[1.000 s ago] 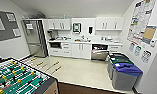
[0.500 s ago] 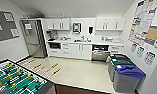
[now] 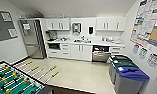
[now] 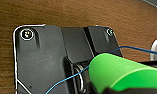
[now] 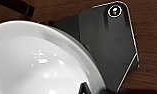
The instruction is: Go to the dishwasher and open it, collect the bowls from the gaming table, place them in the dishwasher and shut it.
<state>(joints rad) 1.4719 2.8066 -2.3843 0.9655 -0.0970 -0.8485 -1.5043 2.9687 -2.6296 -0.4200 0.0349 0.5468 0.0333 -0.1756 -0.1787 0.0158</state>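
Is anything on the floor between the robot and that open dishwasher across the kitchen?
Nothing visible blocks it. The pale floor runs bare to the dishwasher; the foosball table sits left, the bins right.

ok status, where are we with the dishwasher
green bowl close by left wrist, white bowl by right, grip unclear. dishwasher ahead under counter. foosball table near left, bins right.

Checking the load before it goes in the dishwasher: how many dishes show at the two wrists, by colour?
Green bowl: 1
White dish: 1
Total: 2
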